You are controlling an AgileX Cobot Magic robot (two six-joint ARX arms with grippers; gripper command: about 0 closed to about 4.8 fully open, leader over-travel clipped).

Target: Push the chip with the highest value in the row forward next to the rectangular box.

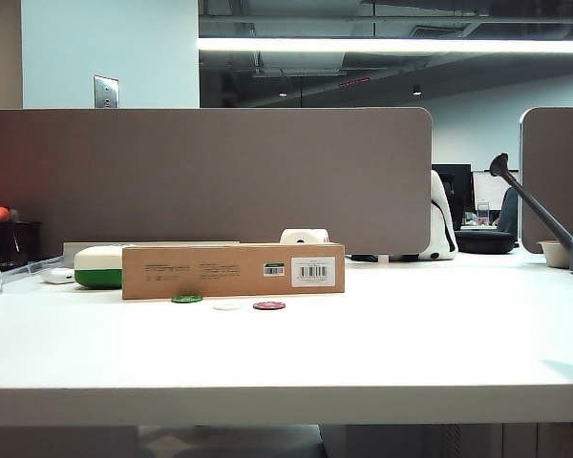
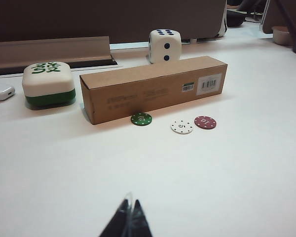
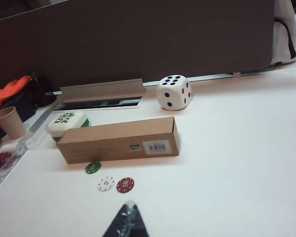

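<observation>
The rectangular box [image 2: 153,87] lies flat on the white table [image 2: 227,177], its long axis running left to right in the exterior view, barcode label toward the right end. The green chip [image 2: 141,119] lies flat just beside its front face, ahead of the white chip [image 2: 181,126] and dark red chip [image 2: 205,122]. The left gripper [image 2: 129,224] and right gripper [image 3: 128,222] hang above bare table, fingertips pressed together, holding nothing.

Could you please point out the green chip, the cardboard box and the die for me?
green chip [image 2: 141,119]: left wrist view, centre of its face.
cardboard box [image 2: 138,91]: left wrist view, long front side.
die [image 3: 173,92]: right wrist view, front face.
</observation>
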